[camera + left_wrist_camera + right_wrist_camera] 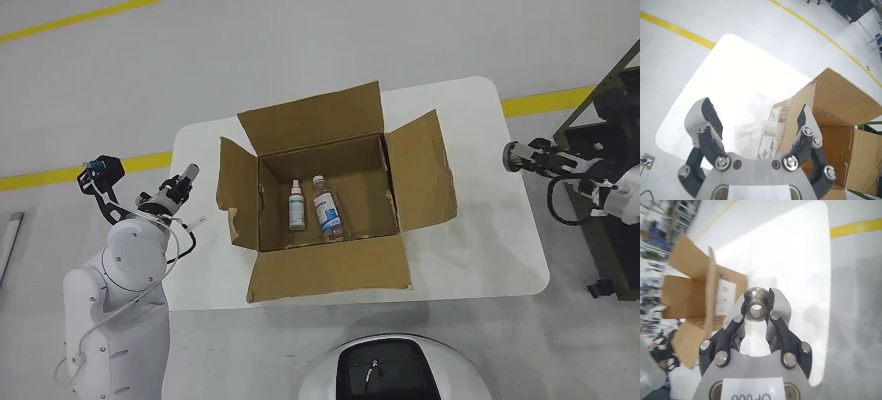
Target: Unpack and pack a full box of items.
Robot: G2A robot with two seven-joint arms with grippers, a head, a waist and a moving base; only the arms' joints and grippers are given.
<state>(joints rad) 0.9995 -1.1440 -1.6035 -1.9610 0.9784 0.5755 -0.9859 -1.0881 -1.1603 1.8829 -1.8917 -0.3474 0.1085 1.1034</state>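
An open cardboard box [330, 140] stands in the middle of the white table [480, 230], all four flaps folded out. Two clear bottles lie on its floor: a small spray bottle [296, 206] and a larger bottle [327, 208] beside it. My left gripper [188, 177] hangs open by the table's left edge, nothing between its fingers [712, 117]; the box [831, 121] is just beyond it. My right gripper [757, 306] is off the table's right edge, shut on a metal flanged bushing [755, 308], also visible from above as a bushing [513, 155].
A clear plastic wrap [755, 128] lies on the table against the box's left wall. A dark green frame [610, 150] stands right of the table. Yellow floor tape [545, 100] runs behind. Bare tabletop lies on both sides of the box.
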